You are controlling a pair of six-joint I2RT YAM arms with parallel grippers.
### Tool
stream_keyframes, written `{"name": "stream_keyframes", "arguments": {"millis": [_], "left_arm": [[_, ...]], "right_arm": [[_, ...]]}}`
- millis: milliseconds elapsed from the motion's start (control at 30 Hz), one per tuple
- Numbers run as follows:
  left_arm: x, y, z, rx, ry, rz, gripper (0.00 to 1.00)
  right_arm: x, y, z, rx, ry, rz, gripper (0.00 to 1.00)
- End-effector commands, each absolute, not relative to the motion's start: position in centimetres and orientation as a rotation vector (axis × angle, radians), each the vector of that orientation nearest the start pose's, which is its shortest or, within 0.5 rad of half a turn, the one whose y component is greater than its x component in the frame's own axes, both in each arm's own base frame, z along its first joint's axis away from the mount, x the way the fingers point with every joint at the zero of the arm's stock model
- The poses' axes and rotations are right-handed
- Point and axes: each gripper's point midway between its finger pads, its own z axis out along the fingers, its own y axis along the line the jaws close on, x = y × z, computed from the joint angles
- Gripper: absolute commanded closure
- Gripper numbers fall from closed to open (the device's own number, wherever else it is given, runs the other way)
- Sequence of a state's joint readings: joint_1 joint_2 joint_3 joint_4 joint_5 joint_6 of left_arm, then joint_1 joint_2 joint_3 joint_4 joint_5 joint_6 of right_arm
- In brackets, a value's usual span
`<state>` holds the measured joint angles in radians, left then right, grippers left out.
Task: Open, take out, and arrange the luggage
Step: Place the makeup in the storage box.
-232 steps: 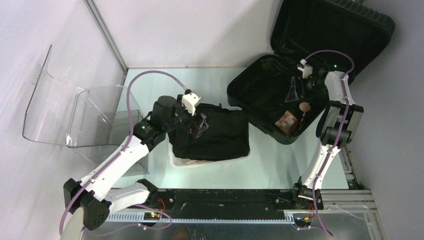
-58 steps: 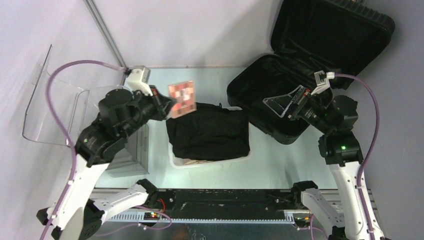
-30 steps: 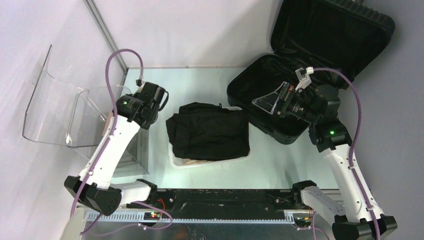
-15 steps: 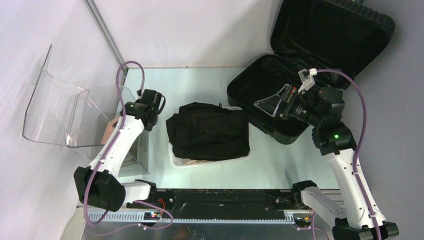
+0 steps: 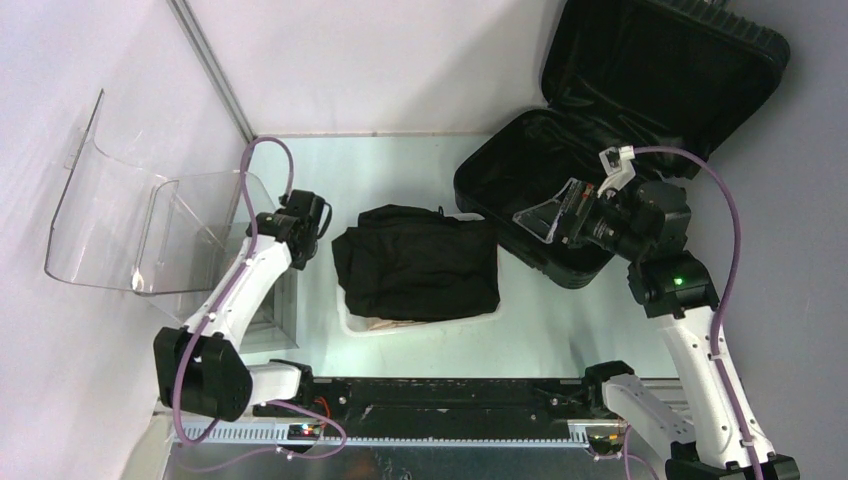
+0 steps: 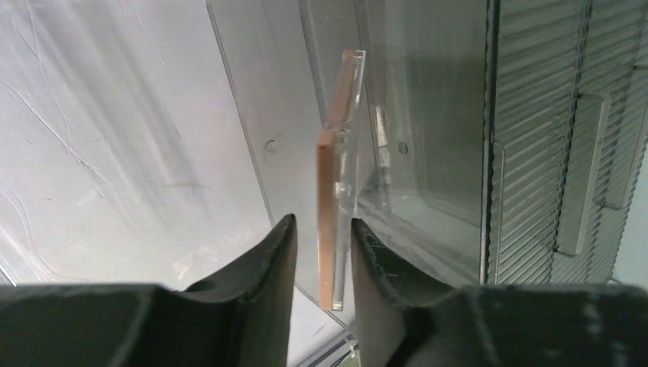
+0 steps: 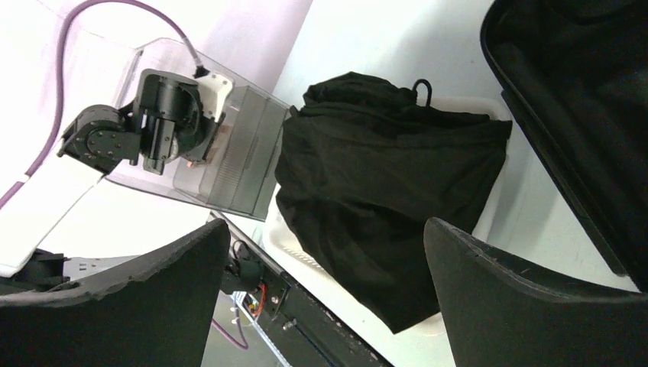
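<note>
Overhead view of a desk (image 5: 400,165). The luggage (image 5: 520,175) lies open at the far right corner. Its base is skewed to the desk edge and its lid is raised on the far right side. The right gripper (image 5: 538,215) hovers over the base's near left rim, jaws spread wide, holding nothing. It is plainly the nearer arm for any further reach inside. The left gripper (image 6: 322,222) is well apart across a garment (image 5: 415,262) heaped on a basket (image 5: 350,322). It is tucked into a clear bin (image 5: 283,300), jaws slightly parted around a thin card (image 6: 326,176). A gap shows on one side, so the card looks released. The dark lining hides whether anything remains inside.
</note>
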<state>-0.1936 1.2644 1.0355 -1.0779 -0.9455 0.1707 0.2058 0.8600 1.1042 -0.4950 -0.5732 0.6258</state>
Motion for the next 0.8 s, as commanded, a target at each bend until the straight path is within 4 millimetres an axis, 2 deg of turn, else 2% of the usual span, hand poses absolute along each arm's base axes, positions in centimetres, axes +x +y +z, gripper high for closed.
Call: {"name": "stream_keyframes", "arguments": {"millis": [0, 133, 233, 333, 433, 533, 600, 667, 700, 733, 767], "left_arm": [[22.8, 10.6, 21.3, 0.222, 2.501, 1.282, 0.6], [23.0, 10.4, 23.3, 0.136, 2.46, 1.248, 0.5], [23.6, 9.8, 24.9, 0.075, 2.432, 1.157, 0.39], [24.1, 8.9, 25.9, 0.038, 2.417, 1.057, 0.34], [24.3, 8.7, 27.4, -0.001, 2.381, 1.015, 0.31], [23.9, 9.6, 28.2, -0.002, 2.365, 1.113, 0.3], [24.1, 9.2, 28.6, -0.006, 2.365, 1.059, 0.3], [24.9, 7.6, 29.4, -0.005, 2.357, 0.898, 0.3], [25.5, 6.4, 30.9, -0.006, 2.326, 0.79, 0.3], [25.9, 5.8, 33.3, -0.037, 2.26, 0.721, 0.3], [26.3, 4.7, 34.6, -0.026, 2.228, 0.65, 0.3]], "right_arm": [[23.2, 16.0, 35.6, -0.048, 1.899, 1.029, 0.0], [23.2, 16.1, 34.8, -0.049, 1.932, 1.027, 0.0], [23.2, 16.0, 34.2, -0.05, 1.959, 1.017, 0.0], [23.3, 16.0, 34.1, -0.037, 1.961, 1.014, 0.0], [23.2, 16.2, 34.8, -0.024, 1.943, 1.043, 0.0], [23.1, 16.3, 35.3, -0.015, 1.926, 1.062, 0.0], [23.0, 16.2, 35.3, 0.0, 1.928, 1.065, 0.0], [23.0, 16.2, 35.3, 0.016, 1.934, 1.069, 0.0], [22.9, 16.2, 35.3, 0.023, 1.934, 1.076, 0.0], [22.9, 16.2, 35.4, 0.024, 1.932, 1.079, 0.0], [22.9, 16.2, 35.5, 0.025, 1.926, 1.075, 0.0]]}}
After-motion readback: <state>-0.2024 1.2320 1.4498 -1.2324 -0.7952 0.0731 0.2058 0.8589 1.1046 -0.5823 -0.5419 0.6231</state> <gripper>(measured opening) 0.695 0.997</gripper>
